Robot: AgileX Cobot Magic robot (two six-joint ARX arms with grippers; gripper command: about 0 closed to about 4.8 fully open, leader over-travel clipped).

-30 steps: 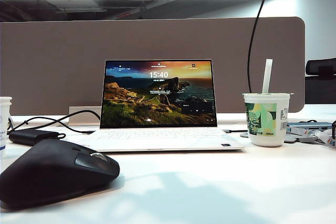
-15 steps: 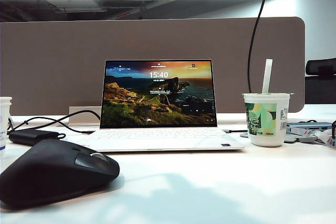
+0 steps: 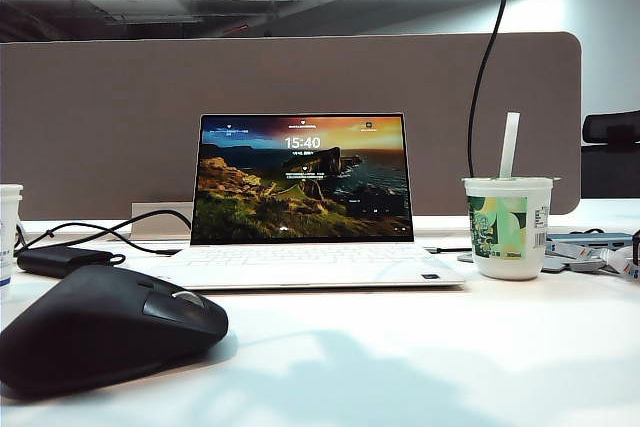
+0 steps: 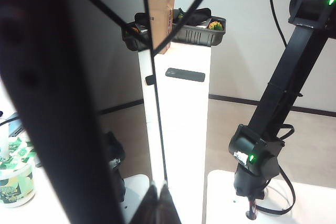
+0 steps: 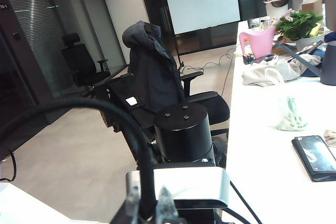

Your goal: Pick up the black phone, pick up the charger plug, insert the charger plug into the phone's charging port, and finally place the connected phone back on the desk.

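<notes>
On the desk [image 5: 262,145], right wrist view: the black phone [image 5: 315,157] lies flat with its screen up, near the desk's edge and well apart from the gripper.
Left gripper [image 4: 157,203]: jaws pressed together. The fingertips meet on a thin black cable [image 4: 152,103] that runs straight away from them.
Beside the left gripper: a broad dark blurred bar [image 4: 58,103] crosses the left wrist view close to the lens. What it is cannot be told.
Right gripper [image 5: 148,205]: jaws nearly together, pinching a black cable [image 5: 94,106] that arches over from the side and drops between the fingers.
Charger plug: its metal tip cannot be made out in either grip.
Exterior view, desk surface: an open laptop [image 3: 300,197] stands at the middle, a black mouse [image 3: 100,327] is near the camera on the left, and a paper cup [image 3: 508,227] with a straw is on the right.
Exterior view, upper right: a hanging cable [image 3: 480,77] drops from above the frame to behind the paper cup. Neither gripper shows in this view.
</notes>
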